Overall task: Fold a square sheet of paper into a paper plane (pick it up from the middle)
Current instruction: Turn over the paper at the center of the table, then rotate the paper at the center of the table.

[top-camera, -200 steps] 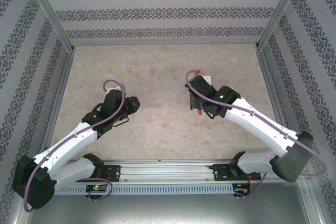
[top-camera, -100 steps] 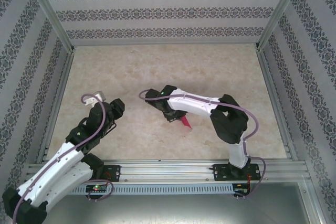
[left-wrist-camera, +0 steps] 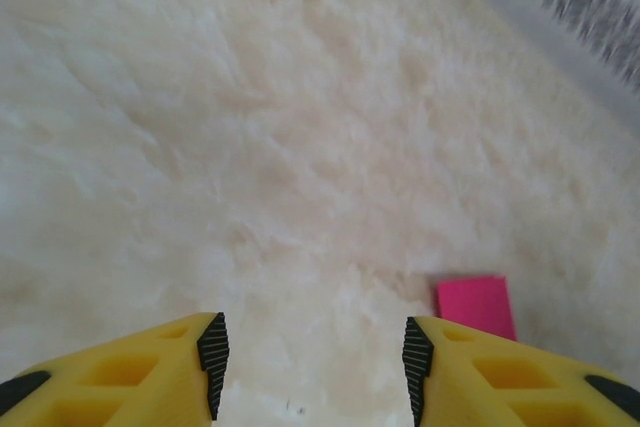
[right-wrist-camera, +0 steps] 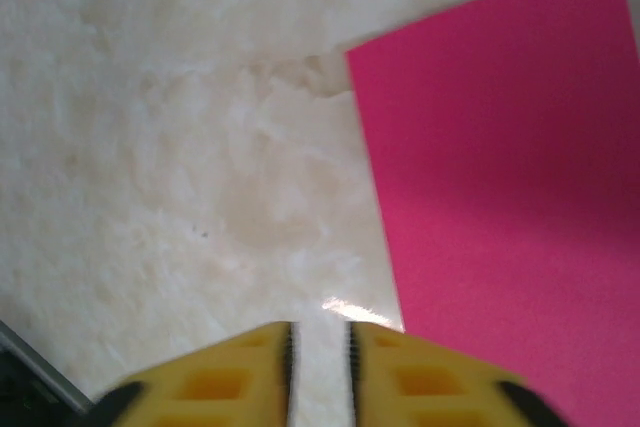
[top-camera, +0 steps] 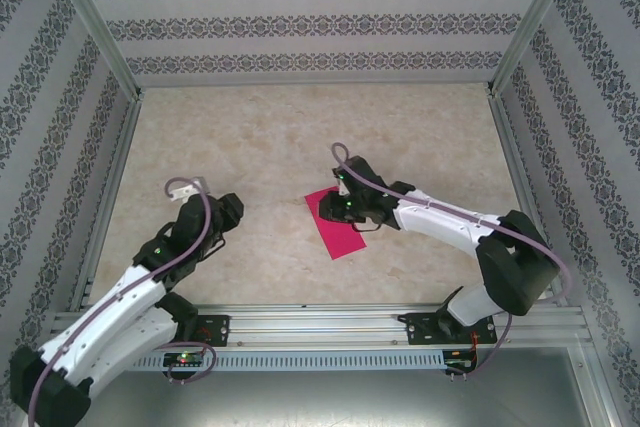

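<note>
Diff vs half a second back, top view: right arm (top-camera: 450,222) was doubled over the table centre. Now its elbow is out to the right and the forearm runs in low from that side. Left arm (top-camera: 130,287) holds about the same pose as then. A full second back it reached further toward centre.

Sheet of paper (top-camera: 342,235) changed most. It was a small pink wedge poking out under the right wrist, and a second back only pink slivers showed at that wrist. Now it lies flat on the table (top-camera: 250,137) as a pink oblong.

Right gripper (top-camera: 331,209) sits over the far-left end of the sheet. Wrist view of the right gripper (right-wrist-camera: 321,347):
- Fingers (right-wrist-camera: 420,382) are drawn almost together with a thin slit between them. Table shows through the slit and nothing is pinched, so released.
- Sheet (right-wrist-camera: 500,167) spreads ahead and to the right of the tips.
- The sheet's left edge runs down to the finger on the right of the view, and its corner is well ahead of the tips.
- Can't tell whether that finger touches the paper.

Left gripper (top-camera: 215,209) is well apart from the sheet. Wrist view of the left gripper (left-wrist-camera: 315,367):
- Fingers (left-wrist-camera: 212,362) are spread with nothing between them, so released.
- Sheet (left-wrist-camera: 475,305) is a small pink patch just ahead of the finger on the right of the view, outside the gap.
</note>
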Motion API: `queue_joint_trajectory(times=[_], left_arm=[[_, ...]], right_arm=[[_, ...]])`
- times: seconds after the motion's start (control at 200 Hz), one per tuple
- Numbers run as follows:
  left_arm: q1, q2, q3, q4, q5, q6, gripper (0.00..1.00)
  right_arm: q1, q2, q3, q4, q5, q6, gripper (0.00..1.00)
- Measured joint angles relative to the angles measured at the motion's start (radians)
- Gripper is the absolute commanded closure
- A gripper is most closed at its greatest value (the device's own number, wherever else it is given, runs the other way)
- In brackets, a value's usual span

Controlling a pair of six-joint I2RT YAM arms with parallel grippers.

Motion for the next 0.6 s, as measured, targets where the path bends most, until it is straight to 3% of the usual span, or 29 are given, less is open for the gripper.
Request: queue_joint_trajectory(times=[0.245, 0.49, 0.6], left_arm=[[0.000, 0.296, 0.102, 0.080, 0.233, 0.039, 0.52], [0.000, 0.491, 0.191, 0.130, 0.420, 0.064, 0.52], [0.000, 0.603, 0.248, 0.151, 0.507, 0.075, 0.58]], right_arm=[[-0.019, 0.137, -0.125, 0.249, -0.156, 0.112, 0.89], [-0.005, 0.204, -0.206, 0.451, -0.135, 0.283, 0.88], [0.034, 0.212, -0.246, 0.579, -0.077, 0.399, 0.87]])
